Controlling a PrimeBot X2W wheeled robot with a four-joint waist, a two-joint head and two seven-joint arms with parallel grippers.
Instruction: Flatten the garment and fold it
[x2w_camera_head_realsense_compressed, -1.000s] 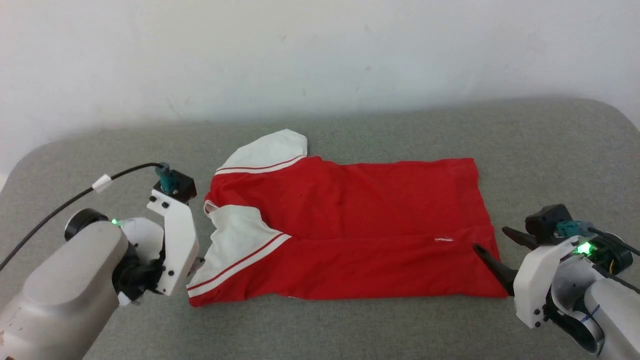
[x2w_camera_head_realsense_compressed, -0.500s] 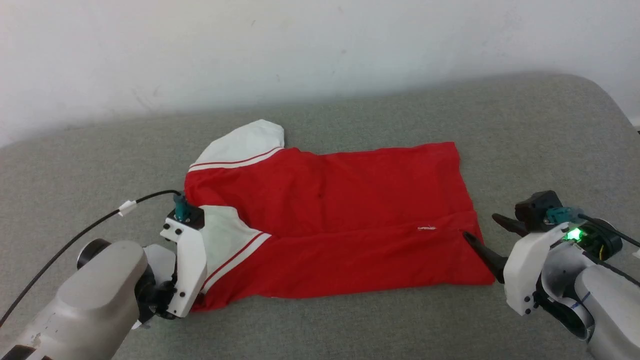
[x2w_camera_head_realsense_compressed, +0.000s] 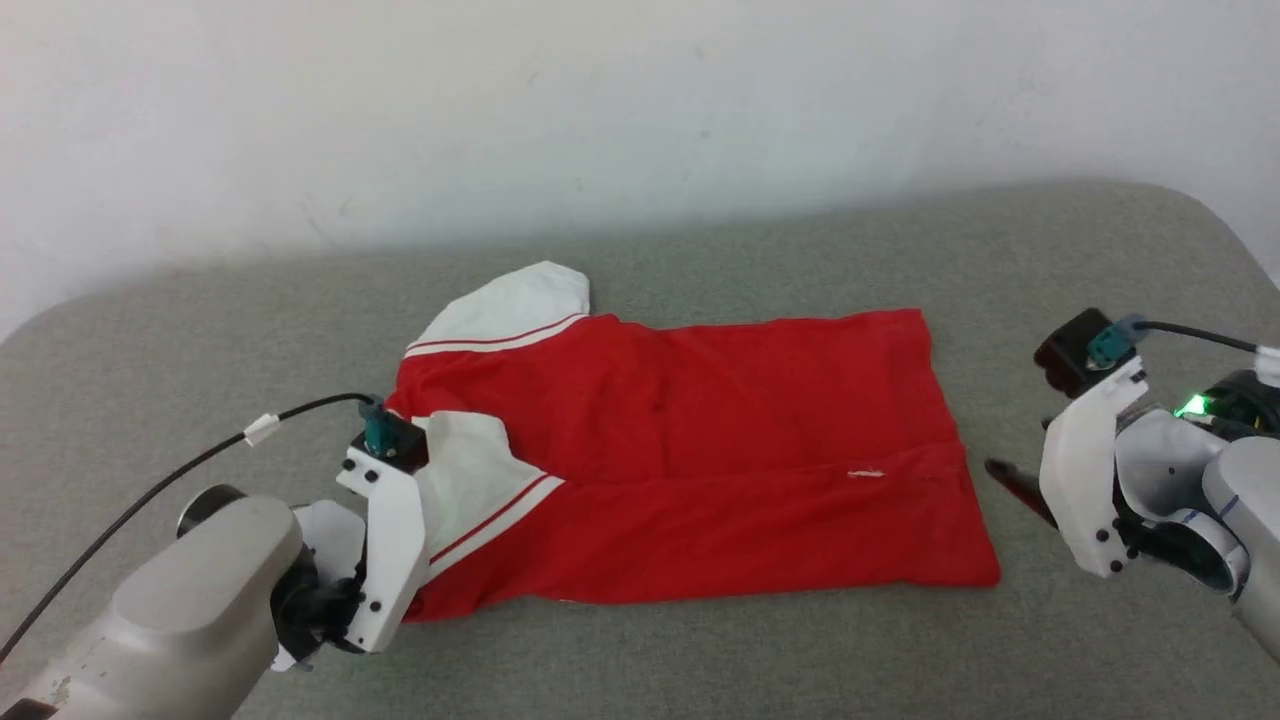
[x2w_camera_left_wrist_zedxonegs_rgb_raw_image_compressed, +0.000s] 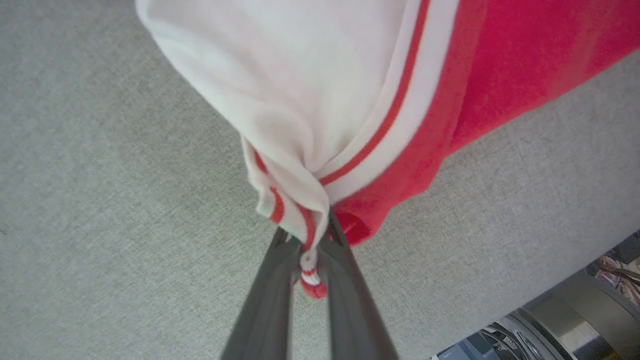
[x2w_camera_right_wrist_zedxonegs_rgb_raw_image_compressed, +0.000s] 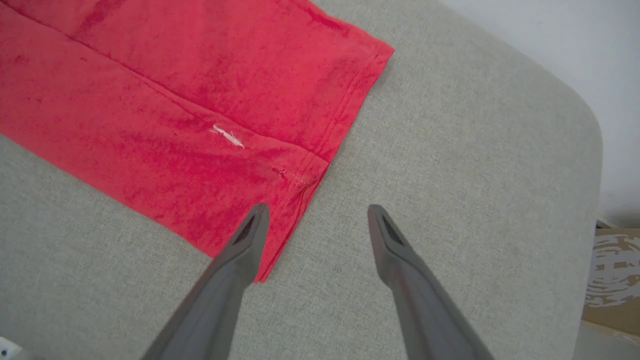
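Here left hand (x2w_camera_left_wrist_zedxonegs_rgb_raw_image_compressed: 306, 237) pinches garment (x2w_camera_head_realsense_compressed: 700, 450) sleeve corner; right hand (x2w_camera_right_wrist_zedxonegs_rgb_raw_image_compressed: 317, 210) spread, empty, by hem on grey pad (x2w_camera_head_realsense_compressed: 700, 660)

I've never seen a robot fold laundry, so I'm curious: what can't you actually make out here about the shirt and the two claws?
1. Garment underside: head view, covered by its own folded cloth.
2. Left gripper fingers: head view, hidden behind its white wrist.
3. Right gripper: head view, its white mount hides all but one finger.
4. Clutter past the cushion: left wrist view, blurred, cut by the corner.
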